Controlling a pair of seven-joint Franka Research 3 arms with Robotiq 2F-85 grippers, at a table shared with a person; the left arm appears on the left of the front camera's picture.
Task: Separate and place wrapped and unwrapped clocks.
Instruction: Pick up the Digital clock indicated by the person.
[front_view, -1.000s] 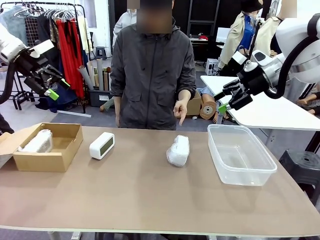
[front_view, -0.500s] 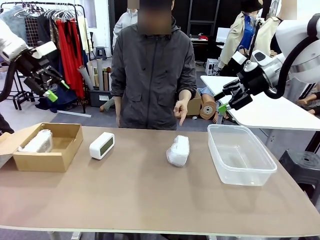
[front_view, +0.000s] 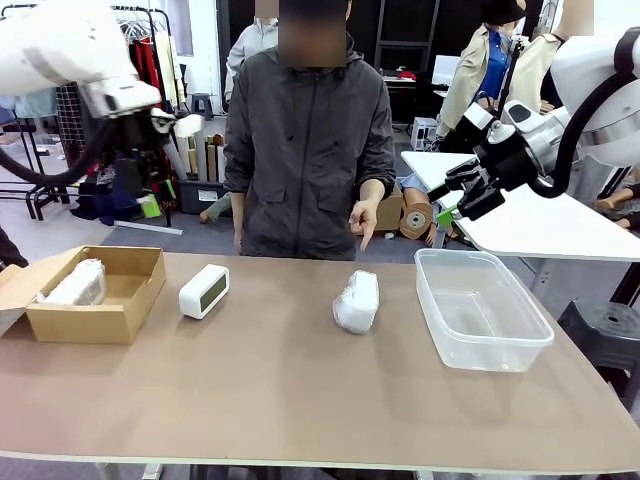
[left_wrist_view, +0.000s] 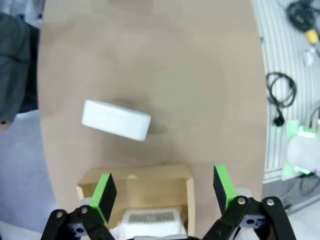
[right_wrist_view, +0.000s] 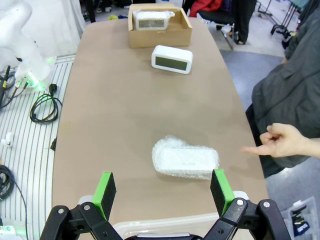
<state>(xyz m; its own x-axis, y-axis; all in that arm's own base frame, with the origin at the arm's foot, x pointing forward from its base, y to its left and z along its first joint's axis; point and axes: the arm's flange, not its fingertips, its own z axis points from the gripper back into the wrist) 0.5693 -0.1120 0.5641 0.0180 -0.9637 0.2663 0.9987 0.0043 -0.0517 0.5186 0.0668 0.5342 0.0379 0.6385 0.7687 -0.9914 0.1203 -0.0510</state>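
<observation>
While the left claw (left_wrist_view: 163, 186) and right claw (right_wrist_view: 162, 186) are gaping empty, two wrapped clocks (front_view: 357, 300) (front_view: 72, 283) are lying apart, one inside the box (front_view: 95, 322). One bare clock (front_view: 204, 291) is sitting between them

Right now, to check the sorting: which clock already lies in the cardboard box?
The wrapped clock at the left end, inside the cardboard box; the other wrapped clock and the bare clock lie on the open table.
</observation>
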